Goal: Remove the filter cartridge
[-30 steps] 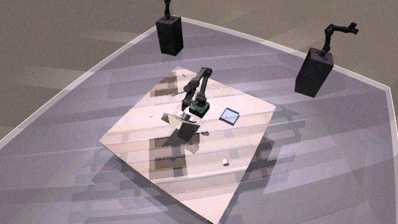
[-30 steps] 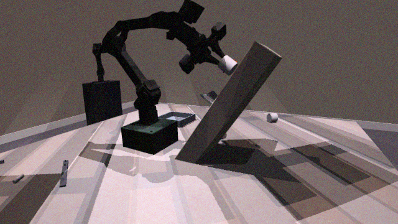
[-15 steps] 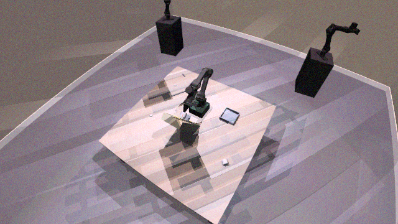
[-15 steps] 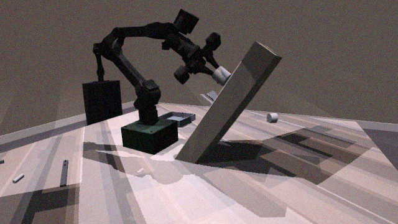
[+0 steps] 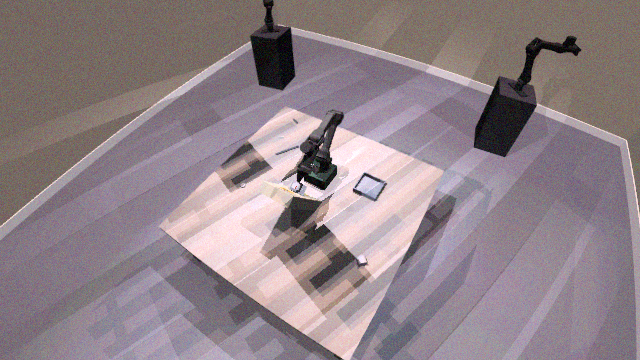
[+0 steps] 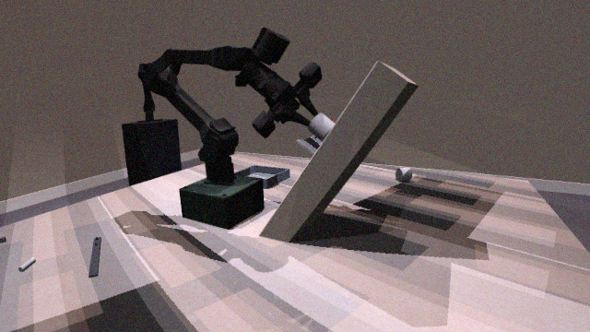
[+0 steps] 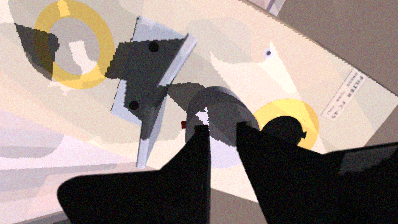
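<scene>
The filter cartridge [image 5: 296, 184] [image 6: 322, 125] [image 7: 220, 112], a pale short cylinder, is out of its round opening [image 7: 284, 130] in the tilted service panel [image 6: 341, 157] [image 7: 230, 45]. The opening shows dark inside a yellow ring. My gripper [image 6: 313, 119] [image 7: 220, 130] is shut on the cartridge, with a fingertip at each side of its near face. The cartridge is close in front of the panel; its far end is hidden, so I cannot tell whether it touches. The tray [image 5: 379, 190] [image 6: 277, 178] stands beside the arm's base, away from the gripper.
A grey bracket [image 6: 308, 145] [image 7: 181, 59] sticks out of the panel beside the cartridge. A second yellow ring [image 7: 104, 47] is beyond it. A dark bar [image 5: 287, 150] [image 6: 95, 257], a small white pin [image 6: 27, 264] and a pale cylinder [image 5: 362, 260] [image 6: 403, 174] lie on the table.
</scene>
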`<state>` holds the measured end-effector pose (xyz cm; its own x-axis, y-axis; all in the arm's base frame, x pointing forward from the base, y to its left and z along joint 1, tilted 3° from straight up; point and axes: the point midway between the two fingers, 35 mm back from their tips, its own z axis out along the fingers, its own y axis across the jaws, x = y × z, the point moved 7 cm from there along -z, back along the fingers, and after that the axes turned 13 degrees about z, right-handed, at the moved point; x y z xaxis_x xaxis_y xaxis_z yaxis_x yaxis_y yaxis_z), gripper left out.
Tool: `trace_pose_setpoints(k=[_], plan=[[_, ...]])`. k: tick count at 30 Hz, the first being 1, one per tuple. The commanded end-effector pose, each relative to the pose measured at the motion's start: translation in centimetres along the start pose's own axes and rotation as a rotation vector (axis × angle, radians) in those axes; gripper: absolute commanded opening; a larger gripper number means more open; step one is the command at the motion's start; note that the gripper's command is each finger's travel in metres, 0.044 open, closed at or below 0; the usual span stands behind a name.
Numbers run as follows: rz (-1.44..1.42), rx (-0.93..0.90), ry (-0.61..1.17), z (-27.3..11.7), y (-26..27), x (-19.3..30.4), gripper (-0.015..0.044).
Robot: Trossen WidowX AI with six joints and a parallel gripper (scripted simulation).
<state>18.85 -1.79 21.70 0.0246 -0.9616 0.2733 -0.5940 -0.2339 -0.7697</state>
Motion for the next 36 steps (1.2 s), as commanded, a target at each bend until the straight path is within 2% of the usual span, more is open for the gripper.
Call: trace_pose_setpoints(k=[1, 11, 18, 22, 30, 33, 36], plan=[[0.001, 0.005, 0.001, -0.1, -0.2, 0.1, 0.0091], [0.008, 0.018, 0.008, -0.1, 0.2, 0.0, 0.0091], [0.008, 0.02, 0.009, -1.1, -6.4, 1.9, 0.0091], [0.008, 0.021, 0.009, -1.1, -7.0, 2.1, 0.0091], [0.005, 0.024, 0.008, -5.3, -11.7, 3.5, 0.0301], [0.004, 0.025, 0.008, -5.7, -12.1, 3.6, 0.038], [0.143, -0.003, 0.0, -5.3, -11.6, 3.4, 0.0305]])
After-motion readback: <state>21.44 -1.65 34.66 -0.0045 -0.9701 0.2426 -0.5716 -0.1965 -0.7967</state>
